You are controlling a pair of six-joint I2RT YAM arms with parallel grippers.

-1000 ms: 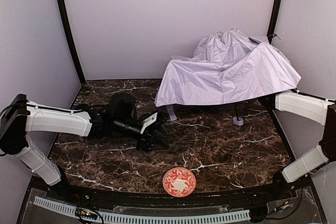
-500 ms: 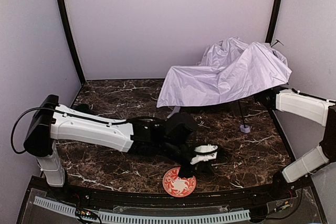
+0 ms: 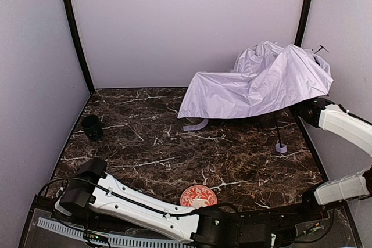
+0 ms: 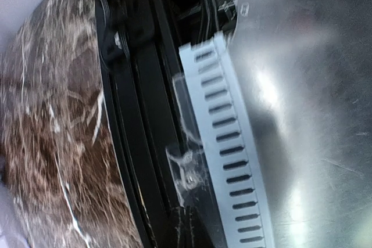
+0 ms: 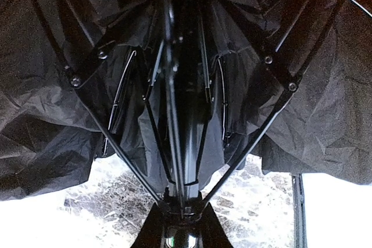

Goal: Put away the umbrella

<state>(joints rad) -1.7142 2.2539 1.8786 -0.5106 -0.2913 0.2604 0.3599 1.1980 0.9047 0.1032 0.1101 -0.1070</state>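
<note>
Left arm [image 3: 133,204] is pulling back from mid-desk [image 3: 145,155] and lying along the bottom edge, in front of the bowl [image 3: 198,196]. Its hand is hidden but closed, and I cannot tell if it holds anything. Right hand [image 5: 181,227] is gripping the shaft [image 5: 174,114], dragging the umbrella [image 3: 256,85] further right and slightly toward the front; knob handle [image 3: 281,148] is trailing right. Canopy is spread open, so the right arm looks to be working alone and stowing is barely starting.

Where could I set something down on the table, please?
The middle of the table is bare, between the cup at left, the bowl in front and the umbrella behind. Crowded: back right, under the umbrella, and the near edge along the left arm.
</note>
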